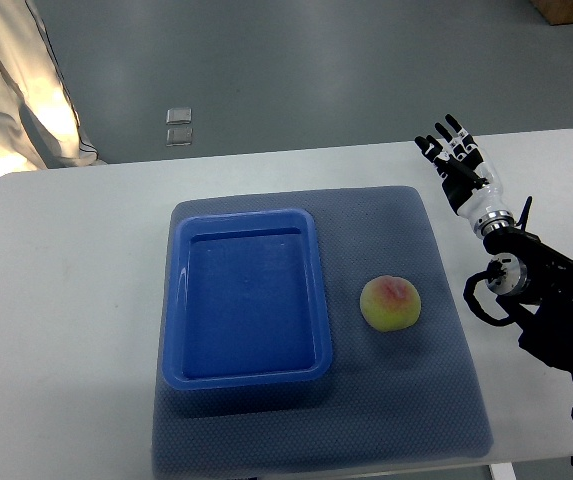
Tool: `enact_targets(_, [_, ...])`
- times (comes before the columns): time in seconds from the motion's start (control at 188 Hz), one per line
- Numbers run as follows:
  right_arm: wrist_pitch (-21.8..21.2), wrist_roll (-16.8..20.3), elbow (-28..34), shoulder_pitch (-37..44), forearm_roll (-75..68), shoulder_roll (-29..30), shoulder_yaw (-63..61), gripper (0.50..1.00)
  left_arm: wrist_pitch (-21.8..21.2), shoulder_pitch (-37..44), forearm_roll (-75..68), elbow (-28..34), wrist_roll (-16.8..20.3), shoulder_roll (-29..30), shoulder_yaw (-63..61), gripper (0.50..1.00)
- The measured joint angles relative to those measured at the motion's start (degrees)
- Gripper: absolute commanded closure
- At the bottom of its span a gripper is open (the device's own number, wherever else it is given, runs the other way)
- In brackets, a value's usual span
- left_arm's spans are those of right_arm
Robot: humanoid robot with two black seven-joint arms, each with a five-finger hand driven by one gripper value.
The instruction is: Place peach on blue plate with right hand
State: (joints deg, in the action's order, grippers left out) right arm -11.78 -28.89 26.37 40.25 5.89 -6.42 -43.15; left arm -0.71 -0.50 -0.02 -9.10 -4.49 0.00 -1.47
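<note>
A yellow peach (391, 303) with a pink blush lies on the grey mat, just right of the blue plate (249, 375). The plate is a deep rectangular tray with nothing in it. My right hand (453, 155) is at the far right of the table, beyond the mat's upper right corner, well away from the peach. Its fingers are stretched out and hold nothing. The black forearm (546, 300) runs in from the right edge. No left arm shows.
A grey mat (426, 400) covers the middle of the white table (66, 300). A person in light trousers (26, 90) stands beyond the table's far left corner. A small pale object (178, 127) lies on the floor.
</note>
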Motion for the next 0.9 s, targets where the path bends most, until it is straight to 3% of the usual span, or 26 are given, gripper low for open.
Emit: enact_targets(0.898, [0.0, 0.04, 0.0, 0.17, 0.0, -0.06, -0.1, 0.57, -0.09, 0.15, 0.01, 0.67, 0.07, 0.0, 0.12, 0.5])
